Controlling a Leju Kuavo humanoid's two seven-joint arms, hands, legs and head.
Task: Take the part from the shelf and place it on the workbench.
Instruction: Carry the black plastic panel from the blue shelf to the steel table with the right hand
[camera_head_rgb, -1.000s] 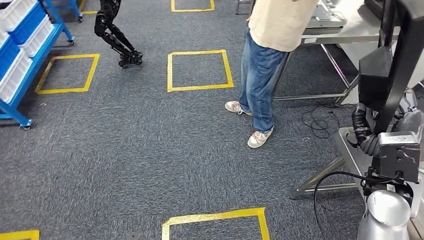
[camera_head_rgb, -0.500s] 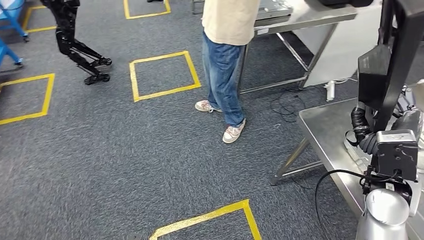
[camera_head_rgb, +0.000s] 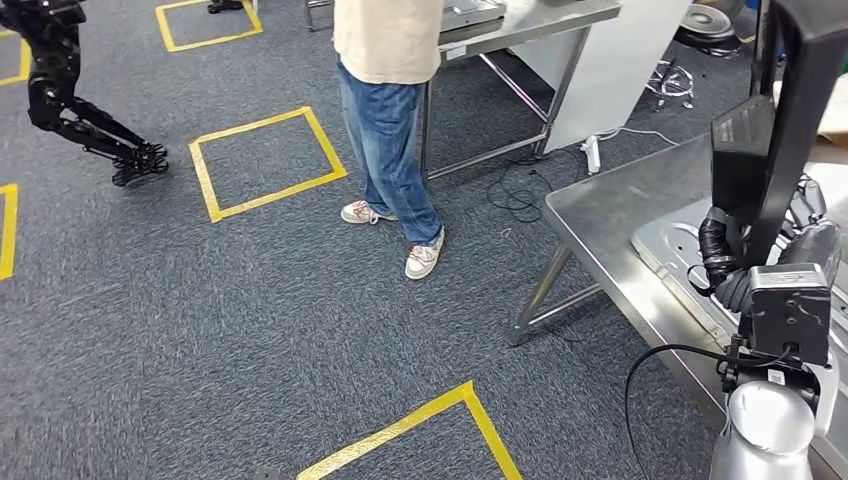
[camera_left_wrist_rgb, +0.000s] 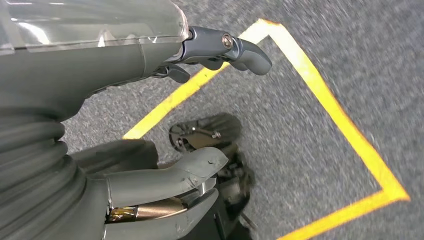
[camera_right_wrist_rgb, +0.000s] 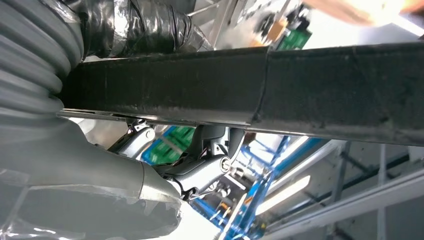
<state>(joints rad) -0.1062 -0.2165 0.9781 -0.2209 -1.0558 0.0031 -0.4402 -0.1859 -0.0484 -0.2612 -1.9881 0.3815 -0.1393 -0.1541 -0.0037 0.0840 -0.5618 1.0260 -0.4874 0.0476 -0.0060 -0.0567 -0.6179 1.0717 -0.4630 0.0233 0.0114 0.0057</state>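
Part (camera_head_rgb: 770, 130) is a long black bar, gripped by the right hand (camera_right_wrist_rgb: 200, 170) and standing upright over the steel table's (camera_head_rgb: 610, 215) near edge. Left hand (camera_left_wrist_rgb: 150, 165) hangs over the carpet with fingers apart, grasping nothing. Person (camera_head_rgb: 390, 120) stands off the table's far corner.

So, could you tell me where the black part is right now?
In the head view it stands upright at the far right, held by the right robot hand above the steel workbench.
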